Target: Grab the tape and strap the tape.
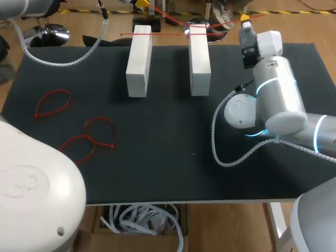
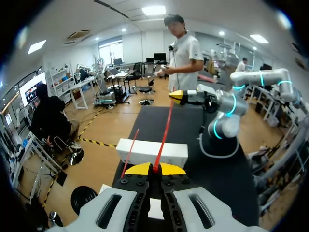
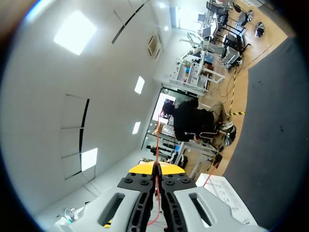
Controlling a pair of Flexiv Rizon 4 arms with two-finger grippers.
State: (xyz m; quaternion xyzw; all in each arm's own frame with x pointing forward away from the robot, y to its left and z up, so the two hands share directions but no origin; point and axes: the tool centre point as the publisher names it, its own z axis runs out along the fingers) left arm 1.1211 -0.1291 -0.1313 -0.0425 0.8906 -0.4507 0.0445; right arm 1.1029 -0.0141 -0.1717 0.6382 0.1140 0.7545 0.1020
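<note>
A thin red strap (image 1: 168, 34) runs taut over the far ends of two white blocks (image 1: 139, 60) (image 1: 199, 58). At the far edge my left gripper (image 1: 140, 4) is mostly cut off. In the left wrist view the left gripper (image 2: 155, 169) is shut on the red strap (image 2: 166, 125), which leads ahead to the yellow tip of my right gripper (image 2: 176, 95). A white block (image 2: 152, 151) lies just under the left gripper. My right gripper (image 1: 244, 21) (image 3: 157, 168) is shut on the strap's other end (image 3: 157, 145).
Three finished red strap loops (image 1: 52, 103) (image 1: 100, 128) (image 1: 79, 144) lie on the left part of the black mat (image 1: 168, 157). My right arm's elbow (image 1: 273, 100) and its white cable (image 1: 220, 152) hang over the mat's right side.
</note>
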